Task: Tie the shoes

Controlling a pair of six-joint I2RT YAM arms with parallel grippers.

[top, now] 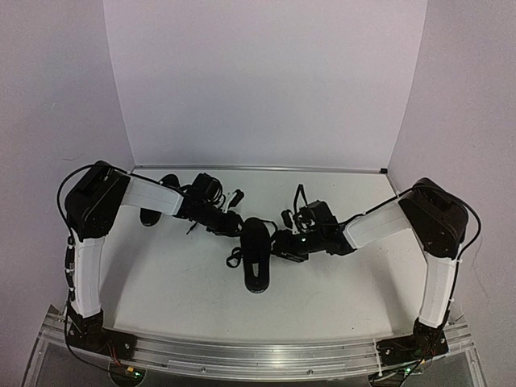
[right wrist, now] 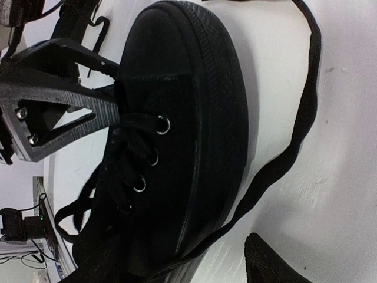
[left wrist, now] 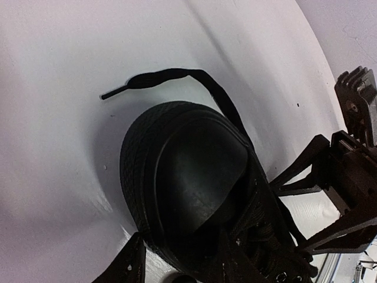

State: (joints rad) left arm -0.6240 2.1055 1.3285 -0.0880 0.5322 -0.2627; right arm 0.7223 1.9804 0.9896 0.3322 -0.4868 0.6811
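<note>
One black shoe [top: 256, 258] lies mid-table with its toe towards the back wall. Its laces are untied. One loose lace [left wrist: 171, 73] curls past the toe, and the right wrist view shows a lace [right wrist: 297, 132] trailing along the sole on the table. My left gripper [top: 239, 226] is at the shoe's left side. Its fingers [left wrist: 126, 265] stand apart, one on the table by the sole, the other over the eyelets. My right gripper [top: 280, 242] is at the shoe's right side. One finger [right wrist: 277, 264] shows, off the sole. The second shoe [top: 150, 216] lies half hidden under my left forearm.
White walls close the table [top: 177, 290] at the back and both sides. A lace loop [top: 234, 260] lies left of the middle shoe. The two grippers nearly face each other across the shoe, and the right one [left wrist: 344, 177] shows in the left wrist view.
</note>
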